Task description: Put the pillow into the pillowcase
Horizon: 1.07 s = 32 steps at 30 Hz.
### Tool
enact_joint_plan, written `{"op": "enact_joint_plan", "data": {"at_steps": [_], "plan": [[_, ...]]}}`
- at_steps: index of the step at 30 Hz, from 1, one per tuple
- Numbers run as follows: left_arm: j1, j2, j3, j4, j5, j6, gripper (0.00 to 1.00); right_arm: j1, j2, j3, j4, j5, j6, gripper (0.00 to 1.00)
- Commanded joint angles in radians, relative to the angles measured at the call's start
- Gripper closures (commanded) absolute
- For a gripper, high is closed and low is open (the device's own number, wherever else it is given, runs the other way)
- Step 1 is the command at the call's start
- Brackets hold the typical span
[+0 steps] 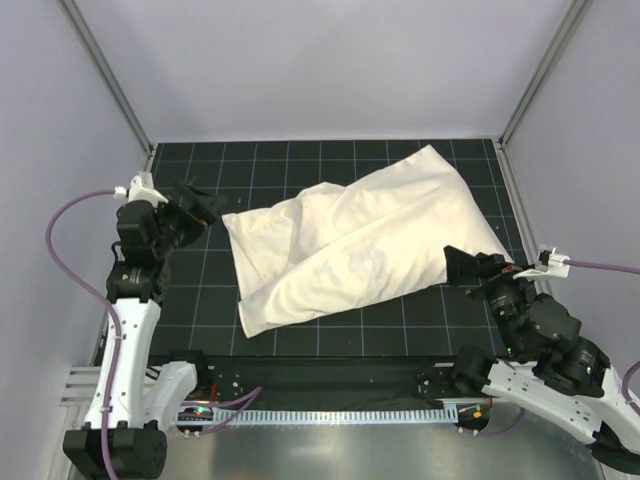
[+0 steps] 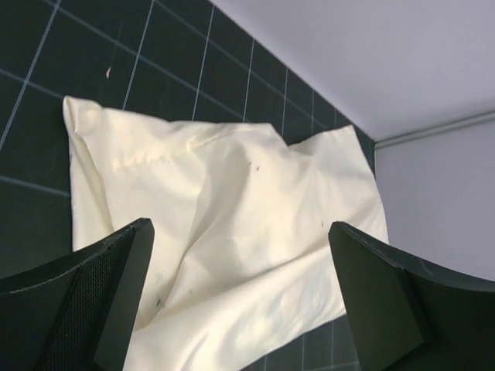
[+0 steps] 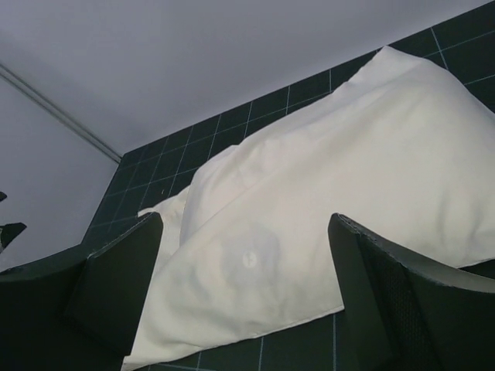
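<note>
Left claw (image 1: 200,205) and right claw (image 1: 458,268) gape empty near the limp cream-white fabric pillowcase (image 1: 340,255); unheld, its slack left end may leave the thick padded pillow within only part-seated.

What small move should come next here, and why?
Probably back the left gripper away: both it and the right gripper stand open, off the cloth, and the pillowcase seems to cover the pillow fully, only its logo faintly showing through.
</note>
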Motion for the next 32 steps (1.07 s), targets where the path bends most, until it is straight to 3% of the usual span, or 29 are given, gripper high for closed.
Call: {"op": "enact_joint_plan", "data": {"at_steps": [1, 8, 13, 18, 24, 32], "plan": [[-0.004, -0.083, -0.037, -0.151, 0.089, 0.092, 0.0, 0.001, -0.013, 0.016, -0.027, -0.019, -0.053, 0.03], [-0.002, -0.249, -0.037, -0.35, 0.038, 0.234, 0.0, 0.002, 0.105, 0.091, -0.298, -0.059, 0.118, 0.01], [-0.004, -0.293, -0.116, -0.372, -0.034, 0.288, 0.0, 0.002, 0.163, 0.059, -0.323, -0.022, 0.167, 0.01], [-0.005, -0.321, -0.115, -0.361, -0.006, 0.305, 0.0, 0.002, 0.14, 0.068, -0.348, -0.027, 0.189, 0.01], [-0.013, -0.255, -0.118, -0.363, 0.057, 0.303, 0.0, 0.004, 0.085, 0.044, -0.314, -0.04, 0.178, 0.0], [-0.09, -0.209, -0.115, -0.37, 0.037, 0.299, 0.0, 0.02, 0.08, 0.048, -0.305, -0.065, 0.168, 0.0]]}}
